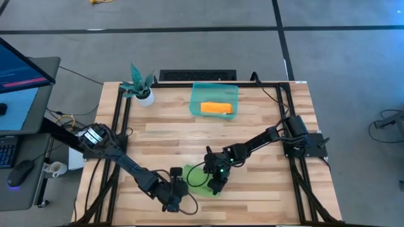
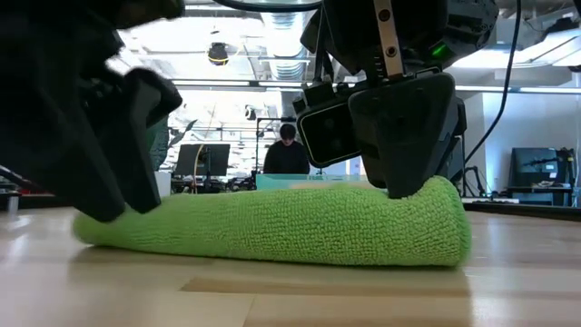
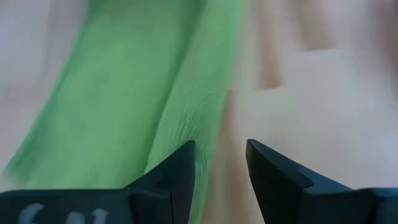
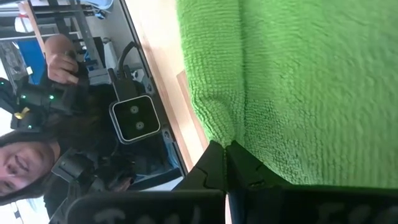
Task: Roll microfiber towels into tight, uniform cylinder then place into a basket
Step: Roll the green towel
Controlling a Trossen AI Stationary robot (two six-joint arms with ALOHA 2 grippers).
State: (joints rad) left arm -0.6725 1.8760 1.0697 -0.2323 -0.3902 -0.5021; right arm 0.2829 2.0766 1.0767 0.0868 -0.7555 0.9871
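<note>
Green rolled towel [image 2: 281, 227] under both tools, no legible writing anywhere

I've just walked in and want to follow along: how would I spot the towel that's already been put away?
Look to the far edge of the wooden table, right of the small potted plant. There sits a translucent teal basket, and the orange towel lies rolled inside it, unlike the green towel lying near the front edge between the robot's arms.
</note>
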